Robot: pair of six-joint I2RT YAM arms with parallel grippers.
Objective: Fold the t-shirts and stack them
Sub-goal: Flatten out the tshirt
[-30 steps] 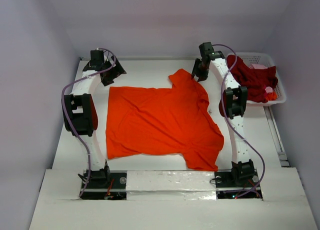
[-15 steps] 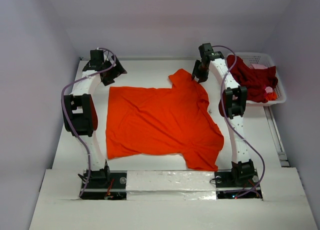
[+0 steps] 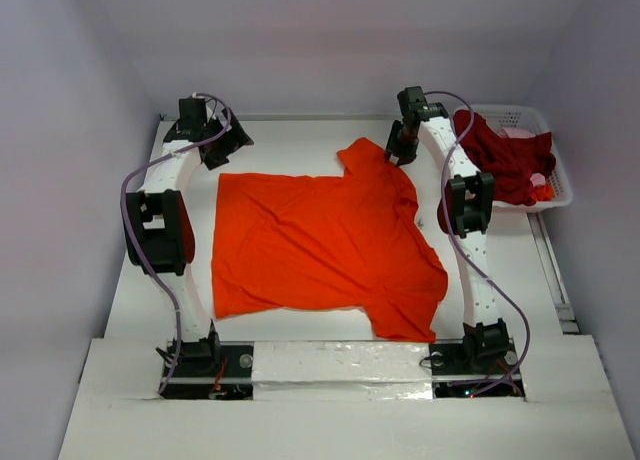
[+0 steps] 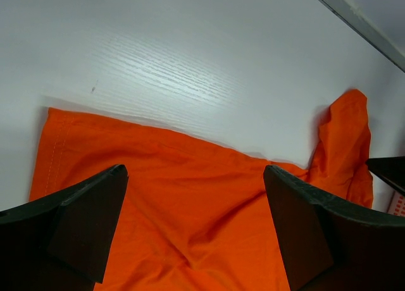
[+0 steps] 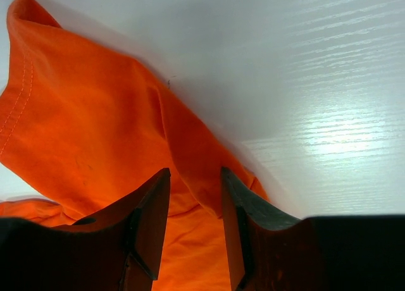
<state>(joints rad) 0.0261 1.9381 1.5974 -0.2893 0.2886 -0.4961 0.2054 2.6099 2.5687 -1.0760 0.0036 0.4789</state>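
Orange shirt (image 3: 320, 245) lies spread flat at mid-table (image 3: 290, 140). Left gripper (image 4: 194, 177) is wide open, above the shirt's far left corner, not touching it. Right gripper (image 5: 195, 177) is at the far sleeve, jaws narrowed around a raised fold; an actual pinch cannot be confirmed. Crimson shirt (image 3: 510, 160) is heaped in the basket (image 3: 562, 192) at the far right corner.

Even, diffuse overhead light is recorded in the top view. The white table (image 3: 300, 145) is rendered bright with a faint violet cast, and only soft shadows are cast beside the arms. In the right wrist view, a glare patch is noted on the table grain, and a soft shadow is thrown beside the raised fold of the orange-red t-shirt (image 5: 95, 133). The near fingers (image 4: 69, 228) are rendered dark and slightly blurred.
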